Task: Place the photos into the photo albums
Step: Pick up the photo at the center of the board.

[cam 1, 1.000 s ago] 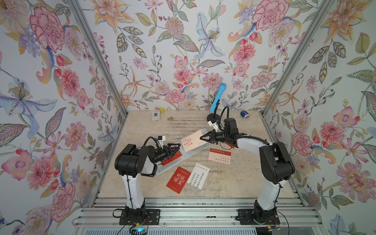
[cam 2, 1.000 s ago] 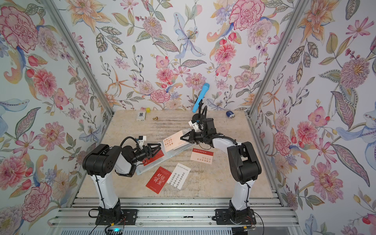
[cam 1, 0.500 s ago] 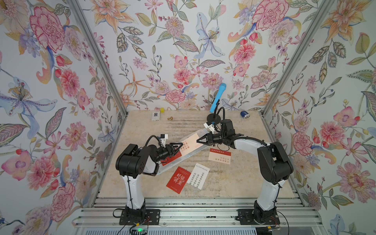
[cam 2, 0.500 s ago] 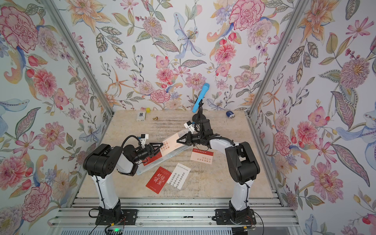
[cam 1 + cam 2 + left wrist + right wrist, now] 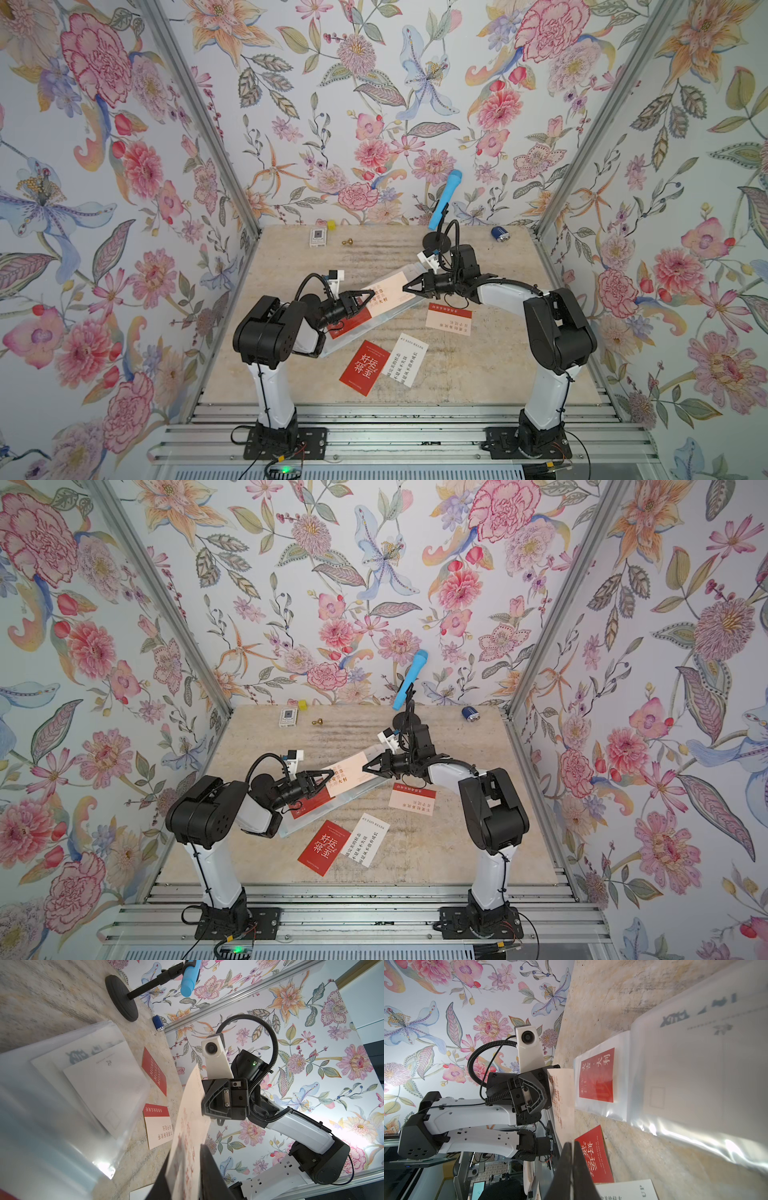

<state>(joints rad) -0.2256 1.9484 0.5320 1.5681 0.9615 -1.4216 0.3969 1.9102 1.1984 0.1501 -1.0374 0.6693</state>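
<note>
Clock on the table (image 5: 478,374) as the top views show it, 12 = back wall.

- Small white box (image 5: 318,238) at 11, near the back edge, well apart from the cards.
- Left gripper (image 5: 370,294) is over the 8 o'clock half of the album (image 5: 347,338), pointing toward 3. Its jaws stand close on either side of the 9 o'clock end of the pale card (image 5: 388,291). They are still closing and don't pinch it yet.
- The album lies open and flat at centre, long axis running 8 to 2. The sleeved red card (image 5: 597,1076) is inside the 8 o'clock page. The sleeved white card (image 5: 104,1088) is inside the 2 o'clock page.
- The pale card is up off the album and tilted, spanning between the two grippers, not in any sleeve.
- Loose red card (image 5: 365,368) and loose white card (image 5: 405,365) lie flat at 6 of the album, side by side and touching.
- Right gripper (image 5: 406,286) is at the pale card's 3 o'clock end, pointing toward 9, jaws closed flat on the card's edge.
- Red-topped card (image 5: 449,319) lies flat at 4 of the album, near its edge.
- MONEY card (image 5: 154,1073) shows in the left wrist view, flat on the table just beside the album and near the red-topped card.
- Blue microphone (image 5: 446,197) on a black stand at 1; blue cylinder (image 5: 500,233) at 2, by the back corner.
</note>
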